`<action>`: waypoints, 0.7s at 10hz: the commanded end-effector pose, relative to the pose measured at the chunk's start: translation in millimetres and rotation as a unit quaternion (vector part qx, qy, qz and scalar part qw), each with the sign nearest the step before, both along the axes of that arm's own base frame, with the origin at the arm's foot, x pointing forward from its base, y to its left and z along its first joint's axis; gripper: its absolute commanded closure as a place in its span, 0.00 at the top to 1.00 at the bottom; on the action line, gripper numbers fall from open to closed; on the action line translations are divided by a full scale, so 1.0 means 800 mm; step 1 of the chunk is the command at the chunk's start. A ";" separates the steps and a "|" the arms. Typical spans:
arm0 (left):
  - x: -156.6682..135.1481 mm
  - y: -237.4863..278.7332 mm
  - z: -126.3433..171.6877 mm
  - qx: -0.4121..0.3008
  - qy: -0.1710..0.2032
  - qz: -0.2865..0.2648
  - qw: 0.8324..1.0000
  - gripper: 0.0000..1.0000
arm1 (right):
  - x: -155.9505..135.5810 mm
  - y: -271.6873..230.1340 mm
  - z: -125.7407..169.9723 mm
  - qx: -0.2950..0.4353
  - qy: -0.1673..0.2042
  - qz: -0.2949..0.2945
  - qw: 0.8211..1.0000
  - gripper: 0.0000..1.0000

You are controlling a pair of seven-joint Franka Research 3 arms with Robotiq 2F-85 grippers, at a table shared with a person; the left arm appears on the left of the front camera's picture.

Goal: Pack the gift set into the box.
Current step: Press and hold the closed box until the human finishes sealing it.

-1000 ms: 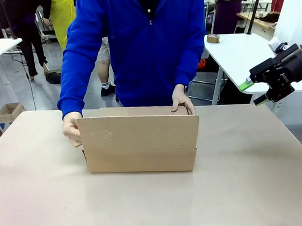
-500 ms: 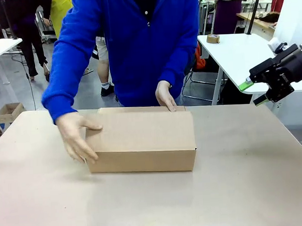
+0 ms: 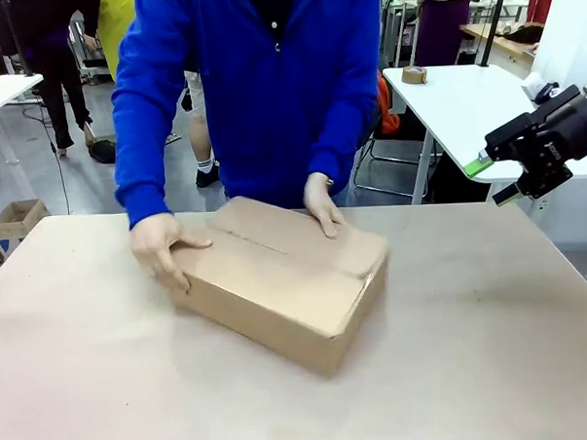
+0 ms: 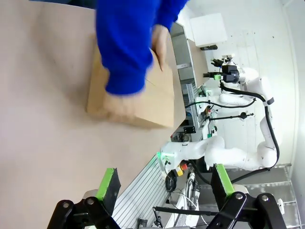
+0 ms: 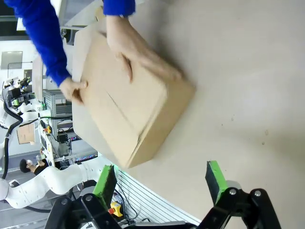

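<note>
The box (image 3: 277, 279) lies on the tan table (image 3: 494, 348) with its top flaps shut, turned at an angle. The person in a blue sleeve has one hand (image 3: 163, 247) on its left end and the other hand (image 3: 324, 205) on its top. The gift set is hidden. My right gripper (image 3: 493, 180) hangs open beyond the table's right edge, well away from the box. In the right wrist view the box (image 5: 128, 109) lies far past my open right gripper (image 5: 159, 180). My left gripper (image 4: 164, 183) is open too, with the box (image 4: 159, 90) far off.
A white table (image 3: 464, 105) with a tape roll (image 3: 414, 74) stands at the back right. A small brown carton (image 3: 16, 217) sits on the floor at the left. Other people stand behind. Bare tabletop lies in front of the box.
The near flap stood up one second ago; the person folded it down, then swung the closed box round at an angle. My right gripper has not moved; the left has shifted slightly.
</note>
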State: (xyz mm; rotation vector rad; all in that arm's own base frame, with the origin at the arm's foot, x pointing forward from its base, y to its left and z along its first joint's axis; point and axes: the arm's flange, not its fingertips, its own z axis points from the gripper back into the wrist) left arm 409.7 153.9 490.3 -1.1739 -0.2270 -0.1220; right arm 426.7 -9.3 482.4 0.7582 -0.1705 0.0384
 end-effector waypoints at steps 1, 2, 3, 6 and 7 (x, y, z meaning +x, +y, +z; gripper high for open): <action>0.000 0.005 0.003 -0.002 0.000 -0.005 1.000 1.00 | -0.001 -0.003 0.001 -0.001 -0.003 0.007 1.000 1.00; 0.000 0.005 0.003 -0.002 0.000 -0.005 1.000 1.00 | -0.001 -0.003 0.001 -0.001 -0.003 0.007 1.000 1.00; 0.000 0.005 0.003 -0.002 0.000 -0.005 1.000 1.00 | -0.001 -0.003 0.001 -0.001 -0.003 0.007 1.000 1.00; 0.000 0.005 0.003 -0.002 0.000 -0.005 1.000 1.00 | -0.001 -0.003 0.001 -0.001 -0.003 0.007 1.000 1.00; 0.000 0.005 0.003 -0.002 0.000 -0.005 1.000 1.00 | -0.001 -0.003 0.001 -0.001 -0.003 0.007 1.000 1.00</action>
